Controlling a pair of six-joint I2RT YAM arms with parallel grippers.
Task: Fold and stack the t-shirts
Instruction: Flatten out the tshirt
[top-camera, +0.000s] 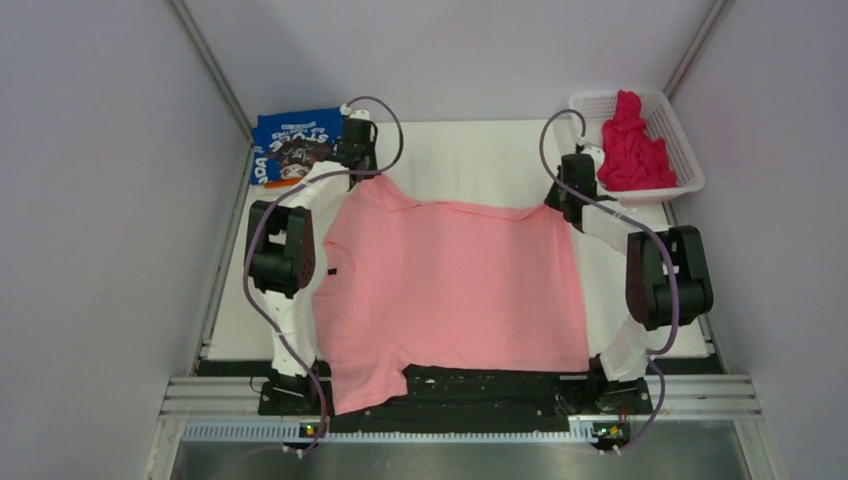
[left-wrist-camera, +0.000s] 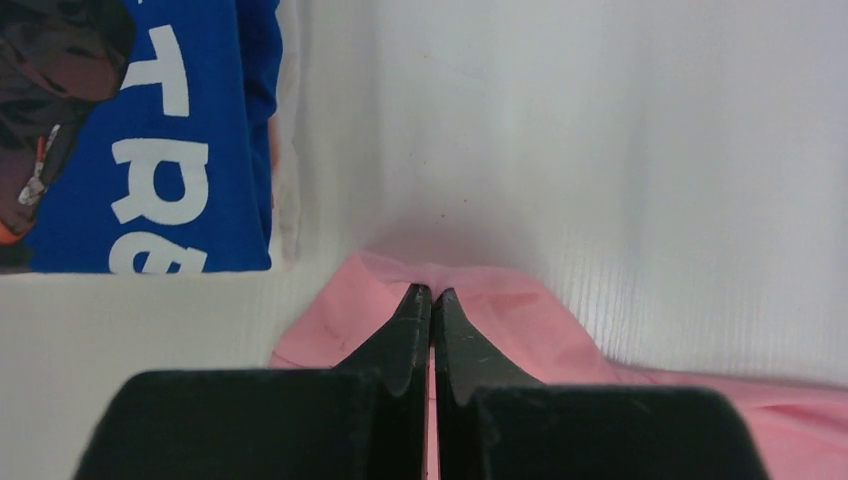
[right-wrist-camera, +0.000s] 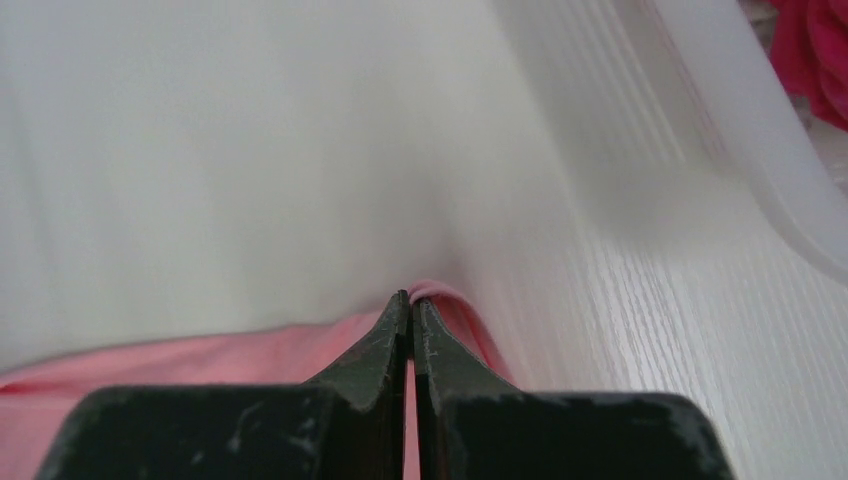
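Note:
The light pink t-shirt (top-camera: 455, 290) lies spread over the middle of the table, its near edge hanging past the front. My left gripper (top-camera: 368, 172) is shut on the shirt's far left corner, where the pink cloth (left-wrist-camera: 520, 310) bunches at the closed tips of my left gripper (left-wrist-camera: 433, 292). My right gripper (top-camera: 562, 200) is shut on the far right corner, a small pink fold (right-wrist-camera: 445, 295) pinched at the closed tips of my right gripper (right-wrist-camera: 410, 297). The blue t-shirt (top-camera: 292, 143) with white lettering lies folded at the far left (left-wrist-camera: 150, 140). The magenta t-shirt (top-camera: 632, 148) sits crumpled in the basket.
A white mesh basket (top-camera: 688, 150) stands at the far right corner, its wall (right-wrist-camera: 740, 150) close to my right gripper. Grey walls close in the table on both sides. A black strip and metal rails (top-camera: 480, 395) run along the near edge.

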